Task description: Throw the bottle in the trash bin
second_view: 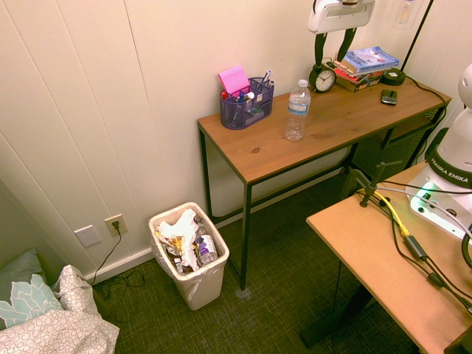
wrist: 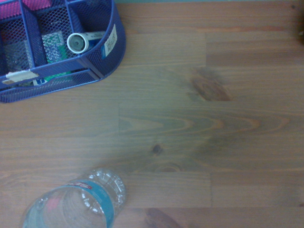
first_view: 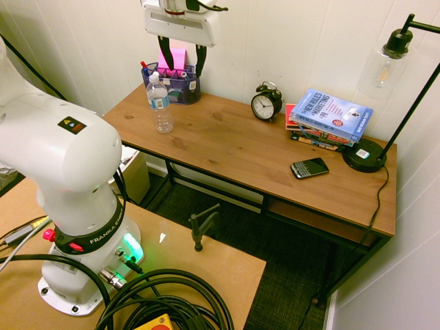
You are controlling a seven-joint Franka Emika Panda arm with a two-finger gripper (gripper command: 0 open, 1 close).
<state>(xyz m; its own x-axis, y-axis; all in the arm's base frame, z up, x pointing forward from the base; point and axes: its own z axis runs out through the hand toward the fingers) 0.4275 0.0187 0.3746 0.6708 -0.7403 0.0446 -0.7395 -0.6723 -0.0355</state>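
The claw hangs released, fingers spread, holding nothing. The bottle stands upright on the desk, below the claw and off to one side; the pen holder sits just beside it. Descend off-centre and you risk tipping the light bottle or striking the holder.
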